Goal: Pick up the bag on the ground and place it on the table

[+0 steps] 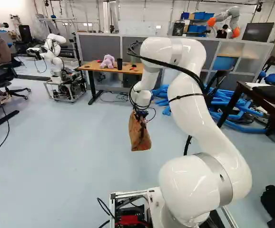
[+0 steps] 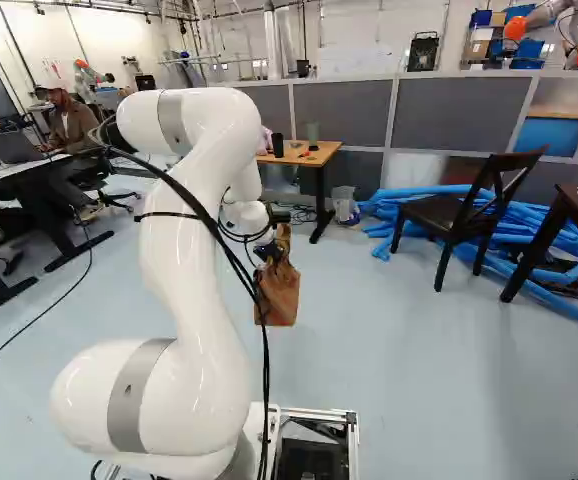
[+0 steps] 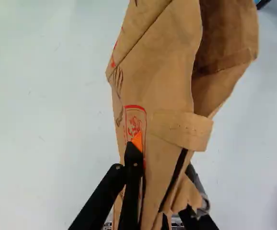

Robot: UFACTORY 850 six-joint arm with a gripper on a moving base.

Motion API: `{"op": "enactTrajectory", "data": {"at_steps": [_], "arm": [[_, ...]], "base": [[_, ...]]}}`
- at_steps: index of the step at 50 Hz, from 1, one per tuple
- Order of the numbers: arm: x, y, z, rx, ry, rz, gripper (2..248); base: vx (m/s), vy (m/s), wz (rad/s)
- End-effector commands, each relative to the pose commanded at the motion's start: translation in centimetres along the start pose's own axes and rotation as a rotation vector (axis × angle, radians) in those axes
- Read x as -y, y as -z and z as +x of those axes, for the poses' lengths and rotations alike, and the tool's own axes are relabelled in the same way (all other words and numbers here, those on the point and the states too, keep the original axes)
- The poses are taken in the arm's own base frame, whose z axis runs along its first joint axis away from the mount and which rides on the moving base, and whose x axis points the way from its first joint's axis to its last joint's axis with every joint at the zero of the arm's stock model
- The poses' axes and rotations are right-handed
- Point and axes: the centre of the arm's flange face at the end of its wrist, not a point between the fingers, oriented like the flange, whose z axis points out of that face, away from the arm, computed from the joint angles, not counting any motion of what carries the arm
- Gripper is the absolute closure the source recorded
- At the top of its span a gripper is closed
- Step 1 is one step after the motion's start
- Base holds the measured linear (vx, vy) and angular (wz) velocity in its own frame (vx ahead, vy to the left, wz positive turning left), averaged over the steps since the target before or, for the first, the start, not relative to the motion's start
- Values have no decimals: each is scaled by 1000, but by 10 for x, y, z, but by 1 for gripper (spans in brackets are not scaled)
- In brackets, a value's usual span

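Observation:
The brown paper bag (image 1: 140, 135) hangs from my gripper (image 1: 141, 115) in the left base view, well above the floor. In the right base view the same bag (image 2: 278, 292) shows just right of the arm. Seen from the wrist, my gripper (image 3: 160, 179) is shut on the bag (image 3: 153, 96), one finger on each side of its crumpled paper; the bag partly hides the farther finger. The wooden-topped table (image 1: 128, 69) stands beyond the arm, with a purple plush toy (image 1: 108, 61) and a dark cup (image 1: 120, 63) on it.
Blue tubes (image 2: 419, 205) lie on the floor right of the table, near a dark chair (image 2: 466, 212). Another robot (image 1: 56, 61) stands left of the table. A dark desk (image 1: 266, 102) is at the right of the left base view. Grey partitions (image 2: 344, 110) rise behind.

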Motion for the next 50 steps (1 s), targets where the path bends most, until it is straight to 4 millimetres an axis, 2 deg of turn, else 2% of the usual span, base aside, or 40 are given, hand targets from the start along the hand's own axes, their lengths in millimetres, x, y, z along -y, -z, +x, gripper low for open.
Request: {"op": "enactTrajectory", "data": {"at_steps": [24, 50], "arm": [[7, 25, 20, 12, 4, 41, 229], [10, 57, 30, 37, 4, 83, 229]], "base": [[0, 0, 0], [0, 0, 0]]}}
